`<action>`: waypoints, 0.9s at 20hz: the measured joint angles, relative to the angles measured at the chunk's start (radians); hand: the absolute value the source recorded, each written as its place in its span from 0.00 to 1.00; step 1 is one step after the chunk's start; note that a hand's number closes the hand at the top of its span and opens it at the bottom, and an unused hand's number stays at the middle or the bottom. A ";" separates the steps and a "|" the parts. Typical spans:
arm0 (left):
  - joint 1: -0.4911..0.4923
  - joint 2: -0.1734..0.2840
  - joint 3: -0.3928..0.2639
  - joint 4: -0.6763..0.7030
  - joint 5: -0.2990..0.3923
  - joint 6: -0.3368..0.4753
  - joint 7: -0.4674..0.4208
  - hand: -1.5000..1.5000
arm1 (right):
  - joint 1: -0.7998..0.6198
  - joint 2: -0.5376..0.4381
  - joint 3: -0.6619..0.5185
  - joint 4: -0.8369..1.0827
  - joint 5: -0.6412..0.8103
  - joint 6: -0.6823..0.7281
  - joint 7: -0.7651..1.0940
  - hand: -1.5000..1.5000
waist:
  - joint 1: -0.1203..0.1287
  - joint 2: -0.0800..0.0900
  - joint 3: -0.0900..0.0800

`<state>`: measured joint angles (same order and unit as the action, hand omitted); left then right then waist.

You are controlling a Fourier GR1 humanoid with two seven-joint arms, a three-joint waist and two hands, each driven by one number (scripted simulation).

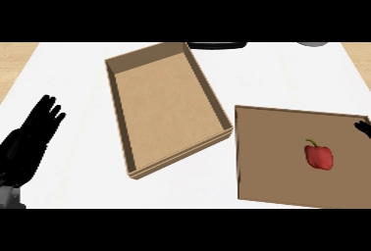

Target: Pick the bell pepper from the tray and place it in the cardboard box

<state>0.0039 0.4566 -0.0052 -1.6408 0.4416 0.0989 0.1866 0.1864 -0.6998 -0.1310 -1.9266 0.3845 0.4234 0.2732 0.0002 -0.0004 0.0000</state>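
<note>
A red bell pepper (319, 156) with a green stem lies on the flat brown tray (275, 162) at the lower right. An open, empty cardboard box (163, 105) sits left of the tray, angled on the white counter. My left hand (30, 135) rests open at the far left, fingers straight and pointing up, well apart from the box. Only a small black tip of my right hand (363, 128) shows at the right edge, above the tray's far right corner and up-right of the pepper; how its fingers stand is hidden.
A dark object (217, 45) and a grey round object (313, 43) sit at the counter's far edge. Wood-coloured surface (16, 54) shows past the white counter's left and right sides.
</note>
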 measured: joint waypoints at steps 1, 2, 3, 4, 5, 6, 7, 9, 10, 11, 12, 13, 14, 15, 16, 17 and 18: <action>-0.011 -0.002 0.009 -0.001 0.001 -0.003 0.016 0.50 | -0.006 0.017 0.010 0.007 0.022 -0.002 -0.006 0.00 | 0.000 0.000 0.000; -0.014 -0.012 0.011 -0.007 -0.008 -0.002 0.024 0.50 | -0.014 0.030 0.010 0.004 0.032 0.007 -0.006 0.00 | 0.000 0.000 0.000; -0.013 -0.022 0.012 -0.011 -0.019 0.000 0.028 0.50 | -0.021 0.046 0.013 0.011 0.049 0.005 -0.016 0.00 | 0.000 0.000 0.000; -0.017 -0.029 0.019 -0.002 -0.025 -0.010 0.024 0.50 | -0.037 0.053 0.004 0.025 0.055 0.012 -0.025 0.00 | 0.000 0.000 0.000; -0.010 -0.031 0.029 -0.004 -0.023 -0.024 0.023 0.50 | -0.041 0.067 0.009 0.034 0.076 0.007 -0.038 0.00 | 0.000 0.000 0.000; -0.006 -0.039 0.035 -0.005 -0.030 -0.028 0.023 0.50 | -0.035 0.076 0.003 0.024 0.084 0.014 -0.047 0.00 | 0.000 0.000 0.000; -0.011 -0.043 0.044 0.012 -0.031 -0.043 0.015 0.50 | -0.054 0.081 0.000 0.026 0.088 0.027 -0.044 0.00 | 0.000 0.000 0.000; -0.004 -0.055 0.050 -0.002 -0.048 -0.046 0.023 0.50 | -0.045 0.104 -0.009 0.014 0.111 0.025 -0.061 0.00 | -0.001 0.000 0.000; -0.016 -0.057 0.059 0.006 -0.052 -0.048 0.026 0.50 | -0.046 0.118 0.003 0.010 0.136 0.019 -0.061 0.00 | -0.001 0.000 0.000; -0.019 -0.063 0.062 0.005 -0.059 -0.051 0.033 0.50 | -0.050 0.129 0.009 0.005 0.153 0.025 -0.056 0.00 | -0.001 0.000 0.000; -0.023 -0.063 0.073 0.017 -0.058 -0.063 0.031 0.50 | -0.064 0.142 0.022 0.017 0.176 0.020 -0.055 0.00 | -0.001 0.000 0.000; -0.011 -0.077 0.065 0.003 -0.070 -0.058 0.030 0.50 | -0.068 0.144 0.022 0.006 0.184 0.034 -0.043 0.00 | 0.000 0.000 0.000; -0.001 -0.085 0.062 -0.011 -0.083 -0.056 0.033 0.50 | -0.076 0.148 0.022 0.007 0.197 0.041 -0.039 0.00 | 0.000 0.000 0.000; -0.009 -0.096 0.054 -0.021 -0.097 -0.045 0.048 0.50 | -0.081 0.155 0.022 0.012 0.209 0.045 -0.037 0.00 | 0.000 0.000 0.000; -0.019 -0.095 0.066 -0.010 -0.094 -0.056 0.051 0.50 | -0.082 0.162 0.023 0.021 0.225 0.045 -0.044 0.00 | 0.000 0.000 0.000; -0.015 -0.099 0.070 -0.017 -0.098 -0.060 0.055 0.50 | -0.090 0.161 0.016 0.050 0.236 0.043 -0.065 0.00 | 0.000 0.000 0.000; -0.008 -0.103 0.077 -0.026 -0.097 -0.067 0.062 0.50 | -0.103 0.170 0.018 0.050 0.245 0.054 -0.055 0.00 | 0.000 0.000 0.000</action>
<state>-0.0040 0.3540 0.0713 -1.6670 0.3446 0.0315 0.2482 0.0834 -0.5297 -0.1129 -1.8770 0.6292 0.4772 0.2178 0.0007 -0.0004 0.0002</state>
